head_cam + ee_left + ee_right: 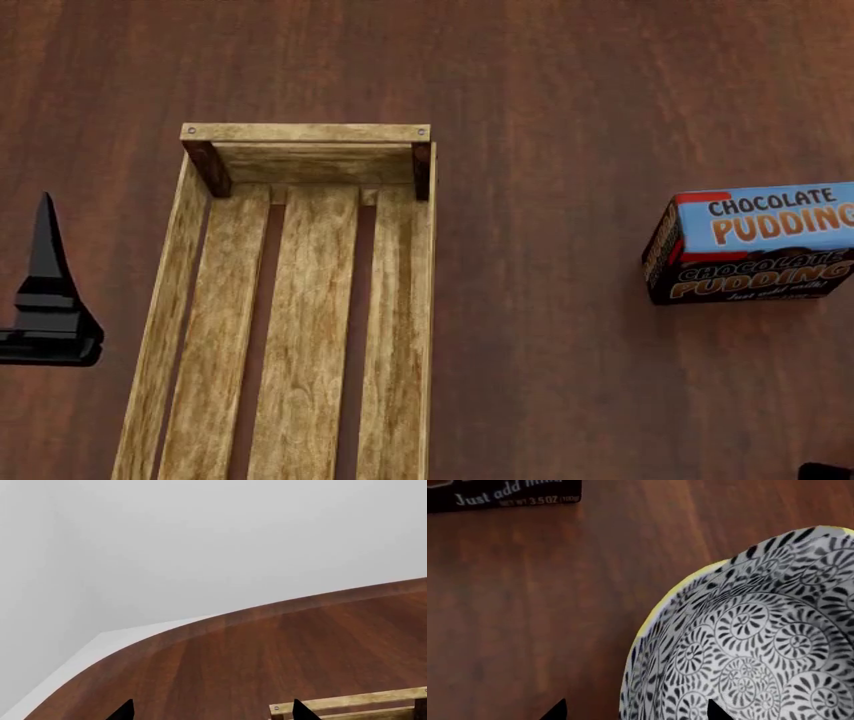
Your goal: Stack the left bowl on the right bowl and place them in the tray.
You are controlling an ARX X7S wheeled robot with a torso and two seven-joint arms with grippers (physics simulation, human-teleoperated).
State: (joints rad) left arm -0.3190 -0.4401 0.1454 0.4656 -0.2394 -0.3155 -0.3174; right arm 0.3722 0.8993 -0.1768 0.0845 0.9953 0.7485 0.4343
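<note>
— Nearest the right wrist camera? 
— Patterned bowl (747,645), with the right gripper (635,711) spread wide, one fingertip over its rim.
— Largest thing? 
— Wooden table (574,100), then the tray (300,145) lying lengthwise on it, then the pudding box (754,245) well apart.
— Left gripper (212,711)? 
— Spread wide, holding nothing, beside the tray's corner.
</note>
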